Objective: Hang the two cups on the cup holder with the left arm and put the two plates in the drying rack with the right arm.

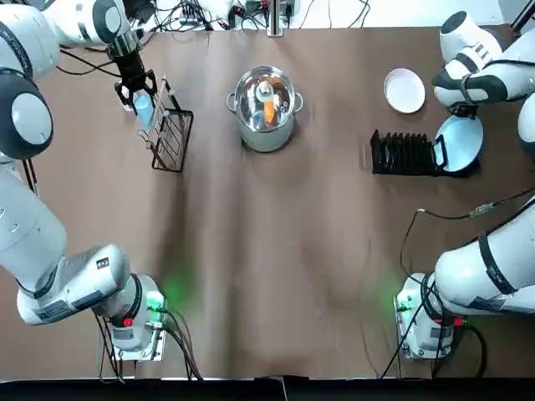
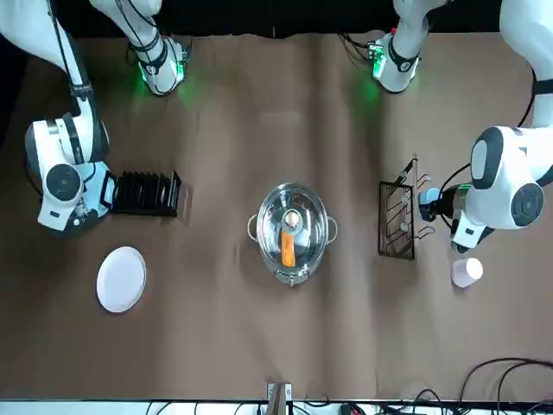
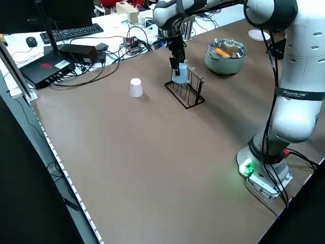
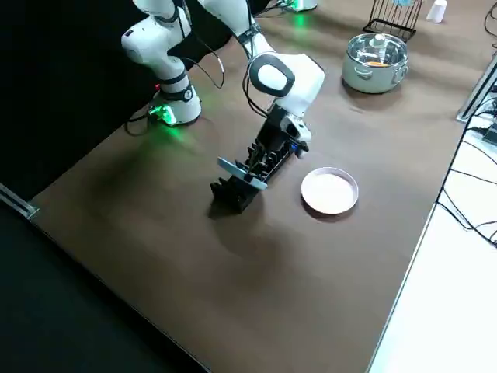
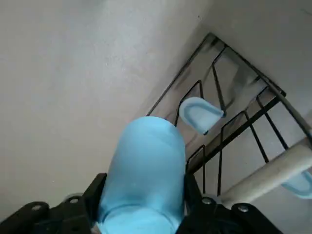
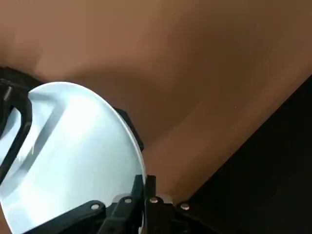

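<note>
My left gripper point(image 1: 140, 97) is shut on the light blue cup point(image 1: 144, 109), holding it against the side of the cup holder point(image 1: 171, 131). In the left wrist view a light blue piece separate from the cup point(image 5: 146, 170) is among the holder's black wires, above the wooden bar point(image 5: 273, 168). The white cup point(image 3: 135, 87) stands upside down on the table beyond the holder, apart from it. My right gripper point(image 1: 467, 115) is shut on the rim of the light blue plate point(image 1: 460, 142), which tilts over the outer end of the drying rack point(image 1: 404, 154). The white plate point(image 1: 405, 89) lies flat behind the rack.
A steel pot point(image 1: 266, 109) with a glass lid and something orange inside stands mid-table at the back. Cables, a keyboard and boxes lie past the table's far edge and left side point(image 3: 66, 51). The arm bases point(image 1: 134, 326) sit at the near edge.
</note>
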`<action>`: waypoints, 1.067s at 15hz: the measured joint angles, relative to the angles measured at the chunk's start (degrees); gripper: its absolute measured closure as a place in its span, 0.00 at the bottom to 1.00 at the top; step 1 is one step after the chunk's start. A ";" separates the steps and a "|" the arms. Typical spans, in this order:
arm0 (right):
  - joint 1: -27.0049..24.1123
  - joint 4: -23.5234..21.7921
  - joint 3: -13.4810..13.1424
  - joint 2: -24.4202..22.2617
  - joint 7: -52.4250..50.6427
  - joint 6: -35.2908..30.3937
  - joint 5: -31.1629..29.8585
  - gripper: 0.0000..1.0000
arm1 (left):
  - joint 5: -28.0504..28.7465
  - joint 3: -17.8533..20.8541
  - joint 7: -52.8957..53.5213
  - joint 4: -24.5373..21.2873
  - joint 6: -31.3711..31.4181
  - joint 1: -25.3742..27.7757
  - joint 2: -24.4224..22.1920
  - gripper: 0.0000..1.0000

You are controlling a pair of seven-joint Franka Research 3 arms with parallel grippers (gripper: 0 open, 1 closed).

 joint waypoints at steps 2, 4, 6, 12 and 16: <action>0.00 0.02 0.00 0.01 0.06 0.02 -0.01 0.96 | 0.00 0.00 0.00 -0.06 0.02 0.00 0.39 0.31; 0.00 0.09 0.03 0.03 0.11 0.02 -0.01 0.88 | 0.00 0.00 0.00 -0.14 0.08 0.00 0.85 0.31; 0.05 0.21 0.07 0.14 0.13 0.01 -0.01 0.70 | 0.00 0.00 0.00 -0.23 0.34 0.00 1.37 0.31; 0.07 2.89 0.12 0.27 0.32 0.23 0.17 0.58 | 0.05 0.02 0.00 -0.41 1.15 0.07 1.77 0.23; 1.08 8.76 0.57 2.61 0.61 0.85 12.12 0.56 | 0.11 0.02 0.00 -0.45 1.60 0.06 1.77 0.00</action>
